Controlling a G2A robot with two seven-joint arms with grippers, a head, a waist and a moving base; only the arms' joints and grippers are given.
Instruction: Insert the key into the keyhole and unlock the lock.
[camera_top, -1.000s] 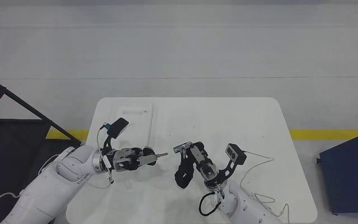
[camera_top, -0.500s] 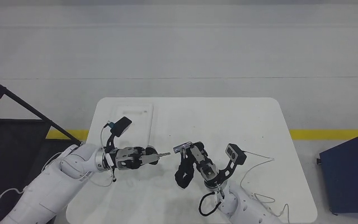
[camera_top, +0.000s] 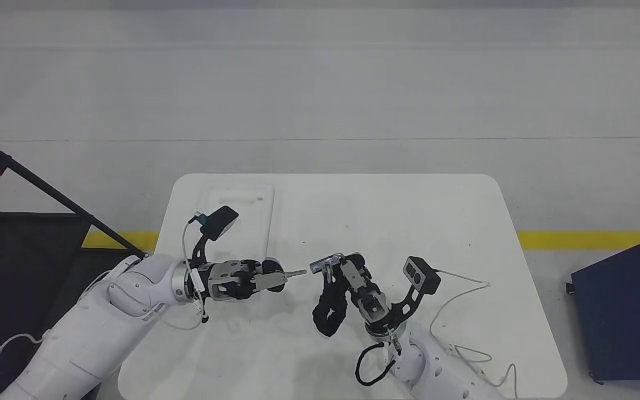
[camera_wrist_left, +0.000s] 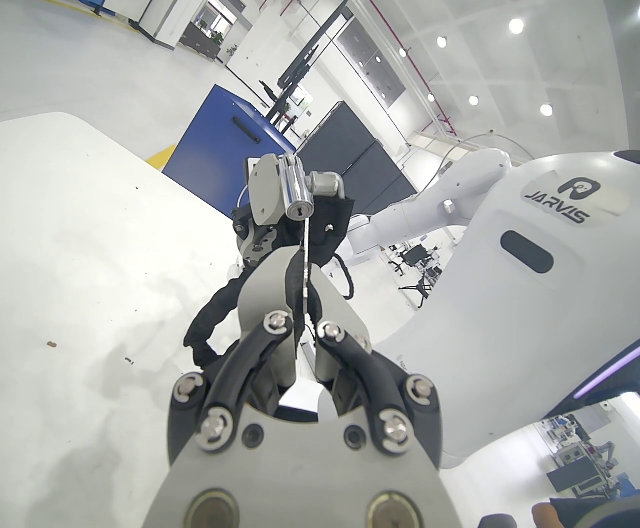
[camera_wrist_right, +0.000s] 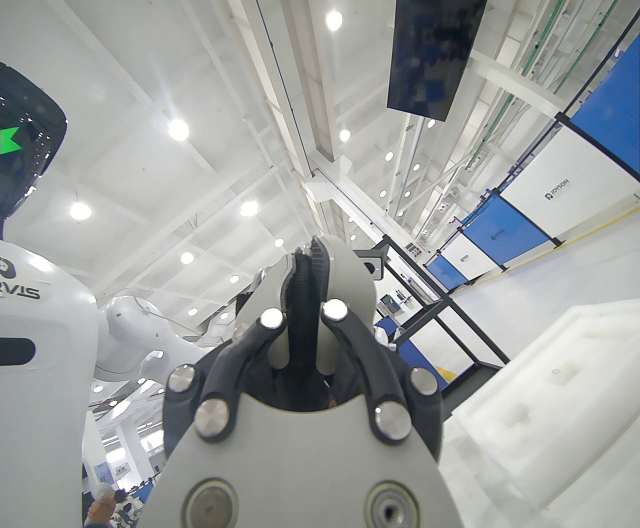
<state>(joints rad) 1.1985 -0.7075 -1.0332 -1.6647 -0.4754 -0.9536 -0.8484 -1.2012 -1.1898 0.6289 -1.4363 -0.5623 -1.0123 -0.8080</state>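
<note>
**Key poised at the lock**

The left pincer (camera_wrist_left: 303, 272) is clamped on the key (camera_wrist_left: 305, 250) (blade seen edge-on), whose tip points at the keyhole (camera_wrist_left: 298, 212) of the silver lock (camera_wrist_left: 295, 187). The right pincer (camera_top: 328, 266) grips that lock from both sides. Both hang above the middle of the white surface (camera_top: 430, 220), well apart from a white foam tray (camera_top: 236, 205).

silver key (camera_wrist_left: 305, 250), shiny chrome lock (camera_wrist_left: 296, 194), plain white table (camera_top: 440, 215), white foam tray (camera_top: 238, 205), pale grey floor (camera_top: 320, 80), yellow stripe (camera_top: 580, 240), blue cabinet (camera_wrist_left: 225, 130).
</note>
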